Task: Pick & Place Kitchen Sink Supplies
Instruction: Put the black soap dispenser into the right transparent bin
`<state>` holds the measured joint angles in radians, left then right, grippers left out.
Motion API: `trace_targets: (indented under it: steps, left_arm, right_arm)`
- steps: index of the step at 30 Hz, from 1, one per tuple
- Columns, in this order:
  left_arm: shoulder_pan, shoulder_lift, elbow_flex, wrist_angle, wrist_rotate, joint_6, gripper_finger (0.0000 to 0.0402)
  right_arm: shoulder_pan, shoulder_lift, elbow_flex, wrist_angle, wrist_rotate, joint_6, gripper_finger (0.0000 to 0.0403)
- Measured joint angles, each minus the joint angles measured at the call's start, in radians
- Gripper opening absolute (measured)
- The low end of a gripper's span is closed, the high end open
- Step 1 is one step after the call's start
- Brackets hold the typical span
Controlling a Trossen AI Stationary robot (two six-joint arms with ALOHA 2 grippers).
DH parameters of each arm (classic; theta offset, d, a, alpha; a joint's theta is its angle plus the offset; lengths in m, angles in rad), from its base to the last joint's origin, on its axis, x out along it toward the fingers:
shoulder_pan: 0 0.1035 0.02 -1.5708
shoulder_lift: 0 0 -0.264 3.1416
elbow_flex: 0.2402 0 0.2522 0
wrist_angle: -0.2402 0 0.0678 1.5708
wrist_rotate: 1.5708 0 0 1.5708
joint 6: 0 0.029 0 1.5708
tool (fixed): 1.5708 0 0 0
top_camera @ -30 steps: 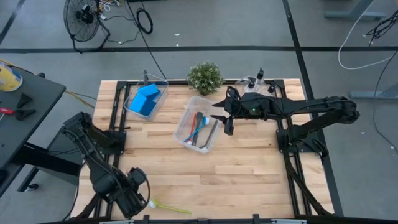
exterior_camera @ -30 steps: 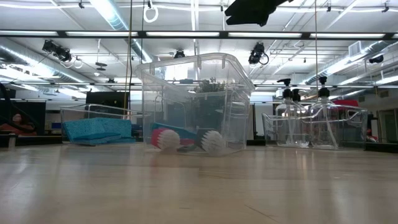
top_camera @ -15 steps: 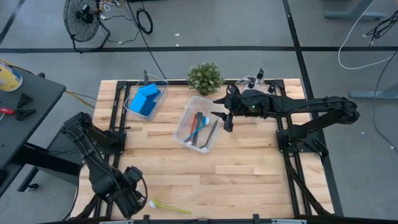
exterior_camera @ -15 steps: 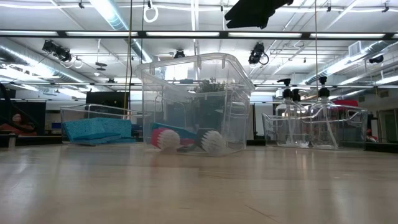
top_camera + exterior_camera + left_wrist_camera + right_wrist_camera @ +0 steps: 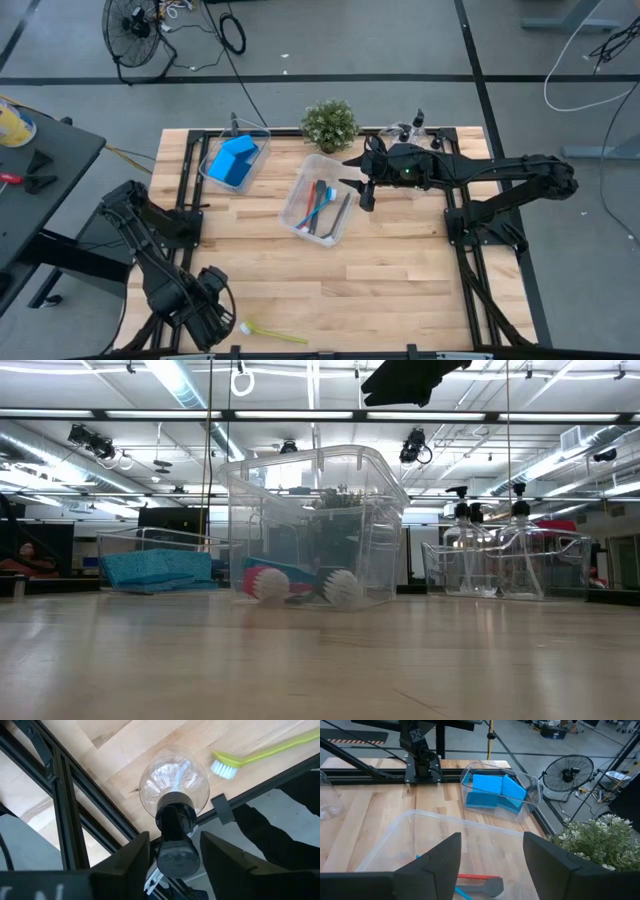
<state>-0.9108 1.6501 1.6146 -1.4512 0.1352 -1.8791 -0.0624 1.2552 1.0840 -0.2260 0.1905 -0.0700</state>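
Observation:
A clear bottle (image 5: 172, 785) with a black pump top (image 5: 175, 855) stands upright on the wooden table's near left corner. My left gripper (image 5: 175, 840) points straight down over it, open, one finger on either side of the pump top with a narrow gap. In the high view my left gripper (image 5: 215, 315) hides the bottle. A yellow-green brush (image 5: 272, 332) lies flat beside it, also in the left wrist view (image 5: 260, 755). My right gripper (image 5: 362, 190) hangs open above the middle bin (image 5: 300, 185), which holds several brushes (image 5: 322, 205).
A clear bin with blue sponges (image 5: 235, 160) stands at the far left. Another bin with pump bottles (image 5: 415, 130) stands at the far right. A small potted plant (image 5: 330, 123) stands between them. Black frame rails (image 5: 60, 815) run along the table's edges by the bottle.
My left gripper has stayed over the near left corner and rolled a little about its downward line. Nothing on the table has moved.

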Motion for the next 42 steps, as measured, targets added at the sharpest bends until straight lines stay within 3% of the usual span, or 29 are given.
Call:
trace_targets:
  steps: [14, 27, 42]
  left_arm:
    - [0.000, 0.000, 0.000, -0.003, 0.003, 0.029, 0.0092]
    - [0.014, -0.021, 0.000, -0.018, 0.027, 0.061, 0.0092]
    - [0.119, -0.180, 0.000, -0.083, -0.018, 0.190, 0.0092]
  right_arm:
    - [0.000, 0.000, 0.000, 0.000, 0.000, 0.000, 0.0216]
    - [0.000, 0.000, 0.000, 0.000, 0.000, 0.000, 0.0216]
    - [0.001, 0.000, 0.000, 0.001, 0.000, -0.018, 0.0216]
